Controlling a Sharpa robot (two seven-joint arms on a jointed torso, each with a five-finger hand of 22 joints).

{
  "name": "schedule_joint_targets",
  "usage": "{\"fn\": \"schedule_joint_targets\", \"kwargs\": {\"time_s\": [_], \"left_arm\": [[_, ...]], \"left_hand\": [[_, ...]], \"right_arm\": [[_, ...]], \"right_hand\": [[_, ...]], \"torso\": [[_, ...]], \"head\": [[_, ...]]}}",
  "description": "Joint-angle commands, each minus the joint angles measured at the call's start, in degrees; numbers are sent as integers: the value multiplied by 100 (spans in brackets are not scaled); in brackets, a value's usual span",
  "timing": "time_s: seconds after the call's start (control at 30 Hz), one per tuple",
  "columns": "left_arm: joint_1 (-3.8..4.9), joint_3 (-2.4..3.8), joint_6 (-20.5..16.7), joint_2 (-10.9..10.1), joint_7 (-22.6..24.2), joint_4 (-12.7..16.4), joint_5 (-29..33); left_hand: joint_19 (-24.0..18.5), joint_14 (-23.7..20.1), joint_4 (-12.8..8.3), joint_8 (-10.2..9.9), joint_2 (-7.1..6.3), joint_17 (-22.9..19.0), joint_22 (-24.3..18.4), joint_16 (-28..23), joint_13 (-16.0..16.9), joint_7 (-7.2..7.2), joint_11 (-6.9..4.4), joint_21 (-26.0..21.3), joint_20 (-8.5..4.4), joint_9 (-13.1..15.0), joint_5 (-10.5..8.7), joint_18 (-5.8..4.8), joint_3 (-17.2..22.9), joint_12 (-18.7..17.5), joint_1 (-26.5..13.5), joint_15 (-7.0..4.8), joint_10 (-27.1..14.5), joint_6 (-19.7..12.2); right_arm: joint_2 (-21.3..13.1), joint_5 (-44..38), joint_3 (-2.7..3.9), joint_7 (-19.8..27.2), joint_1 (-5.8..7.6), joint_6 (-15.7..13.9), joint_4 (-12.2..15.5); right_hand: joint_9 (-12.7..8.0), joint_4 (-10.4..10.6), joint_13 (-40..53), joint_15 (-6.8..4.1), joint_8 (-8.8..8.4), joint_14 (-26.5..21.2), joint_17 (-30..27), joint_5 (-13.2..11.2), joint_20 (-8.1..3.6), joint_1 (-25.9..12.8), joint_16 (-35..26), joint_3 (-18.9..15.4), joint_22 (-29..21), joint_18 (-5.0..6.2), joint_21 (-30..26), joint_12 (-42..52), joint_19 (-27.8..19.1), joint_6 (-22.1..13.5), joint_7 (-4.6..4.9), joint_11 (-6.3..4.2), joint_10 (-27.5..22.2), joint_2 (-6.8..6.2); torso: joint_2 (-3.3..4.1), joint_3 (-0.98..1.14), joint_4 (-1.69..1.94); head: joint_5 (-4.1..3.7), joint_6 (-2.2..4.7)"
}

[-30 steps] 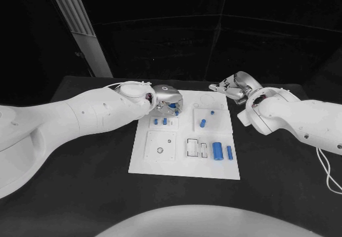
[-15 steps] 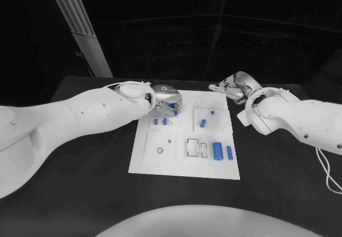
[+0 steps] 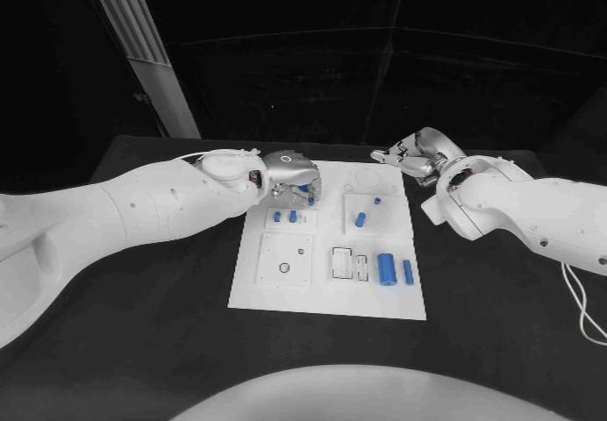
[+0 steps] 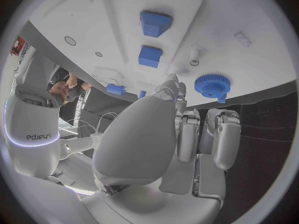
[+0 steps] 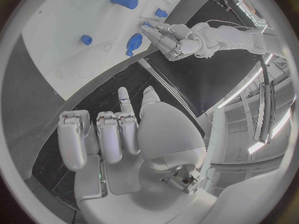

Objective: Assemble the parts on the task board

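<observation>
Silver fingers (image 4: 177, 92) of the left hand (image 3: 287, 175) reach out over the far left corner of the task board (image 3: 323, 298), tips near a blue round knurled part (image 4: 212, 85) that sits by the board's edge. Cannot tell whether a fingertip touches it; nothing is clearly held, the remaining fingers curled in toward the palm side by side.

The right hand (image 3: 414, 156) hovers off the board's far right corner over the black table (image 3: 152, 351), fingers (image 5: 102, 134) loosely bent, holding nothing.

Other parts on the board: two small blue blocks (image 3: 283, 215) just nearer than the left hand, a slanted blue peg (image 3: 360, 218) in the right-hand panel with a small blue stud (image 3: 377, 200) beyond it, and two blue cylinders (image 3: 395, 267) lying side by side at the near right.

Judgement: early stage, most parts unseated.

Risks: the knurled part lies close to the board's edge, so a sideways push from a fingertip could send it off onto the table. A partial pinch on the round rim may let it roll or tilt. The left hand also stands close above the two blocks and could nudge them.
</observation>
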Motion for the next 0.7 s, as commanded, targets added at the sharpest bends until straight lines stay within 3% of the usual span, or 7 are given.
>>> {"fn": "schedule_joint_targets", "kwargs": {"time_s": [0.03, 0.37, 0.7], "left_arm": [[80, 5, -425, -92, 218, 169, -18], [279, 5, -442, -440, 215, 601, 138], [347, 4, -174, -782, 129, 803, 252]], "left_hand": [[615, 595, 9, 20, 14, 1510, 1509, -31, -5, -3, 7, 23, -40, 10, 5, -39, 13, -27, -27, -29, 43, 38], [615, 595, 12, 8, 14, 1510, 1509, -31, -8, -4, 9, 23, -41, 6, 4, -39, 13, -48, -51, -28, 47, 35], [615, 595, 12, -22, 13, 1510, 1509, -31, -9, 1, 14, 23, -42, -5, 4, -39, 20, -84, -70, -26, 45, 8]], "right_arm": [[-6, 0, 3, 25, 8, 29, -2], [-19, 0, 3, 22, 8, 29, -8], [-21, 0, 3, 23, 8, 31, -10]], "right_hand": [[8, -3, 1497, -21, 20, 595, 1509, 27, -28, 36, 14, -37, 1509, -43, 18, 14, 604, -48, 0, -11, 607, 19], [8, -3, 1497, -21, 20, 595, 1509, 27, -28, 36, 14, -37, 1509, -43, 18, 14, 604, -48, 0, -11, 607, 19], [8, -3, 1497, -21, 20, 595, 1509, 27, -28, 36, 14, -37, 1509, -43, 18, 14, 604, -48, 0, -11, 607, 19]], "torso": [[-1, 0, 0], [4, 0, -5], [3, 0, -7]], "head": [[10, 1], [31, 19], [41, -5]]}}
